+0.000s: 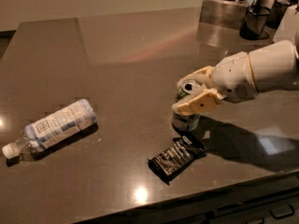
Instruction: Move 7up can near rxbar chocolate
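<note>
now | pincer (185, 97) opening around 7up can (185, 121) | can just beside rxbar chocolate (176, 156) | bar near table (117, 55) front edge

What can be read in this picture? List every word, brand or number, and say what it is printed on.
No text can be quoted.
plastic bottle: its label carries printing, too blurred to read.
rxbar chocolate: white lettering on the black wrapper, too blurred to read.
7up can: label unreadable; the gripper, opening around its upper part, covers much of it.
</note>
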Robot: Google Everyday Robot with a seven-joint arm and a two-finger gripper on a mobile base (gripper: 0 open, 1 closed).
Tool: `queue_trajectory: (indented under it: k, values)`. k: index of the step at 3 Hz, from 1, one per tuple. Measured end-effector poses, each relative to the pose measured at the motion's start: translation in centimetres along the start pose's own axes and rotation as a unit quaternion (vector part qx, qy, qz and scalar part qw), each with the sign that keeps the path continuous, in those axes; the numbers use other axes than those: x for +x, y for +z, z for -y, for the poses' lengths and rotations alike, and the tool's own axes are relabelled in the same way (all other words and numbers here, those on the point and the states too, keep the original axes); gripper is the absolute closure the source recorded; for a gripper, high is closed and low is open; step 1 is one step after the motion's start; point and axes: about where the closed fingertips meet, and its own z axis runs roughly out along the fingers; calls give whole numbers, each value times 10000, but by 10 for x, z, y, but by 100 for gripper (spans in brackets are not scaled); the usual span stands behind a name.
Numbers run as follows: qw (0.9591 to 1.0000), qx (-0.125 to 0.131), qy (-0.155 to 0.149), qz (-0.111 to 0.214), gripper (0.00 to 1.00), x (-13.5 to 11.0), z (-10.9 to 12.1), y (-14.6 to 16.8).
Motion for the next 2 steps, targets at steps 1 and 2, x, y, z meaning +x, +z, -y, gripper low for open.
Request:
queue_trajectory:
  k: [1,2]
  values:
    - [10000,50,-43,-48,13,3,-3,-2]
    - [10000,34,-59,-49,0,1,-4,0]
